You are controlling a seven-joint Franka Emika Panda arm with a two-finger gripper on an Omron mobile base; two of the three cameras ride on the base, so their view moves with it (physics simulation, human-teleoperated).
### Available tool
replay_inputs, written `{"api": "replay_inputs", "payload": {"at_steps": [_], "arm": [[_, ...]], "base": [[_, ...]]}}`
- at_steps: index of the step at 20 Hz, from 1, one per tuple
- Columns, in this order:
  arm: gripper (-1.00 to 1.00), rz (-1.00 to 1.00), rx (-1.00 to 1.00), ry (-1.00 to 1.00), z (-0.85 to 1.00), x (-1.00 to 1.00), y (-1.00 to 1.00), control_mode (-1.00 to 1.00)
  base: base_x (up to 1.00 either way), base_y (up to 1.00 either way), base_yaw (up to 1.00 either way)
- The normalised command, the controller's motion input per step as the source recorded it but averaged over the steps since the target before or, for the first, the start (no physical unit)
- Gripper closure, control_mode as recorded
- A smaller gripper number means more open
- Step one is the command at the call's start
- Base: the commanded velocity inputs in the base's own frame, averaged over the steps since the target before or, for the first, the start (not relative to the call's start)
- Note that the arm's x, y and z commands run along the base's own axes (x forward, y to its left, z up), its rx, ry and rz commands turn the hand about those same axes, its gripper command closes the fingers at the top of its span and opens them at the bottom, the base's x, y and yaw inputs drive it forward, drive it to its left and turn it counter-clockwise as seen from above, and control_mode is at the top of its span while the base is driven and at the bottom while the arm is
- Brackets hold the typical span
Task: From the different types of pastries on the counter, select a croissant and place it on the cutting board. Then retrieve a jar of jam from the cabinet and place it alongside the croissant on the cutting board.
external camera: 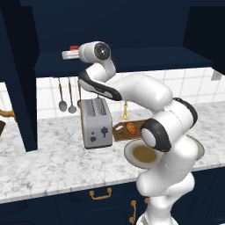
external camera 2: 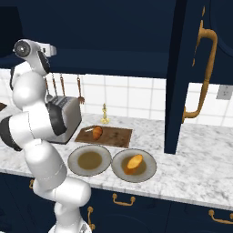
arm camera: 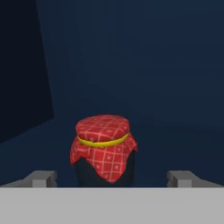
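Tool (arm camera: 112, 178) fingers stand wide apart, one on either side of the jar of jam (arm camera: 103, 149), which sits on the cabinet (external camera: 132, 59) shelf just ahead of them, ungrasped. The croissant (external camera 2: 97, 132) already lies on the cutting board (external camera 2: 116, 135), so fetching the jar is the step in hand. Next, I judge: advance slightly, then close on the jar below its cloth lid.
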Motion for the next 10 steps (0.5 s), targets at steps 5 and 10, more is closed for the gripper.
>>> {"api": "replay_inputs", "payload": {"at_steps": [5, 10], "arm": [[-1.0, 0.0, 0.0, 0.0, 0.0, 0.02, 0.06, -1.0], [-1.0, 0.0, 0.0, 0.0, 0.0, 0.15, 0.0, -1.0]], "base": [[0.0, 0.0, 0.0], [0.0, 0.0, 0.0]]}}
